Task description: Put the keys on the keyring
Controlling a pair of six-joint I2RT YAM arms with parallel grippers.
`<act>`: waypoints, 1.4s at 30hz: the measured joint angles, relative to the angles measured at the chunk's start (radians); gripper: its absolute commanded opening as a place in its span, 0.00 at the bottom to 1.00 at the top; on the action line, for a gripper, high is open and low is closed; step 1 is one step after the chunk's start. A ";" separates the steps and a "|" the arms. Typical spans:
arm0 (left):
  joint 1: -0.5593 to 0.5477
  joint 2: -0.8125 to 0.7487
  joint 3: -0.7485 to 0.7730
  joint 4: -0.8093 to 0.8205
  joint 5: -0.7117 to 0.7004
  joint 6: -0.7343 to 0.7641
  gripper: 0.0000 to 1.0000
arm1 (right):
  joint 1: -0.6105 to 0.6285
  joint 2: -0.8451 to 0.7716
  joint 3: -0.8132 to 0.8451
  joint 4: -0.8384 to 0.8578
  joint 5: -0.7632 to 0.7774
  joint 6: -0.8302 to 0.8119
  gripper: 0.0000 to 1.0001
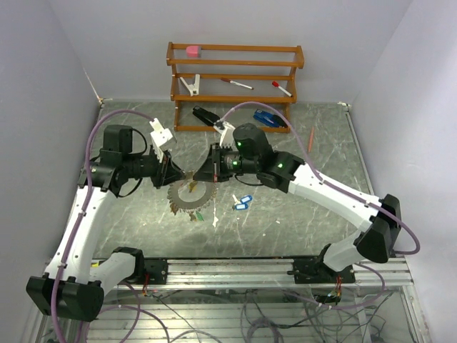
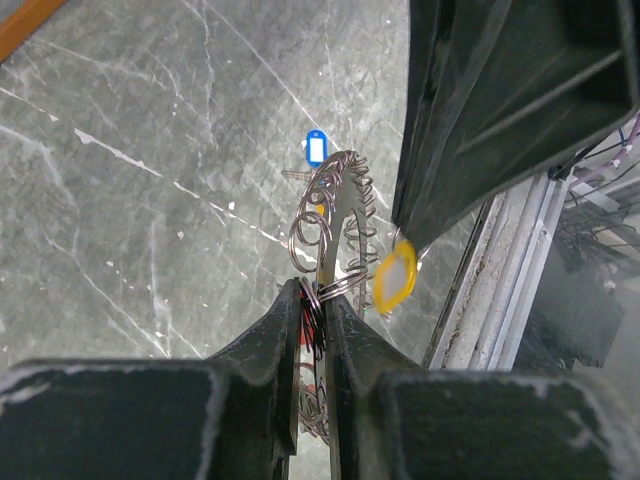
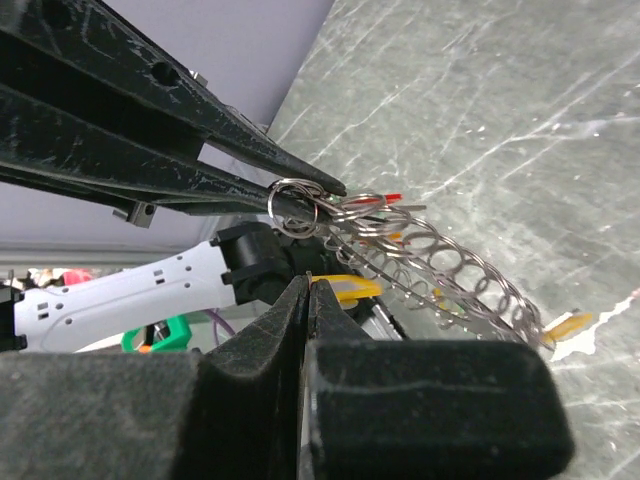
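From above, the left gripper (image 1: 171, 174) and the right gripper (image 1: 201, 171) meet tip to tip near the middle of the desk (image 1: 321, 171), a little toward its left side, right over the keyring (image 1: 187, 199), whose toothed rim shows just on the near side of them. Two blue-tagged keys (image 1: 243, 203) lie on the desk to the right of the ring, apart from it, and a wooden rack (image 1: 235, 78) stands along the far edge with a blue stapler (image 1: 268, 118) in front of it. In the left wrist view, the left gripper (image 2: 318, 300) is clamped narrowly on the rim of the keyring (image 2: 335, 215), which is seen edge-on and stands up from the fingers, with small wire loops bunched at the grip. A yellow tag (image 2: 395, 277) hangs just beside the ring, touching the tip of the right arm's black finger above it, and one blue tag (image 2: 316, 147) lies flat on the desk beyond. In the right wrist view, the right gripper (image 3: 308, 292) has its jaws pressed fully together; the yellow tag (image 3: 350, 290) sits right behind their tips, but I cannot tell whether it is pinched. The left arm's long fingers (image 3: 250, 180) come in from the upper left, closed on the keyring (image 3: 450, 270).
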 measured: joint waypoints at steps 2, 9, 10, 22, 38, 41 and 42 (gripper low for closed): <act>0.000 -0.003 0.011 -0.002 0.005 0.001 0.07 | 0.013 0.018 0.007 0.015 -0.007 0.013 0.00; 0.000 -0.027 0.023 -0.008 0.022 0.004 0.07 | 0.027 0.047 0.035 0.040 -0.009 0.039 0.00; 0.000 -0.029 0.023 -0.007 0.023 0.004 0.07 | 0.029 0.047 0.038 0.040 -0.010 0.042 0.00; 0.005 -0.039 0.034 -0.031 0.030 0.026 0.07 | 0.037 0.055 0.064 0.043 -0.012 0.050 0.00; 0.006 -0.035 0.049 -0.050 0.048 0.031 0.07 | 0.039 0.051 0.065 0.032 -0.011 0.054 0.00; 0.006 -0.028 0.049 -0.052 0.055 0.034 0.07 | 0.039 0.050 0.065 0.027 -0.008 0.054 0.00; 0.006 -0.026 0.049 -0.053 0.056 0.034 0.07 | 0.039 0.050 0.065 0.025 -0.006 0.054 0.00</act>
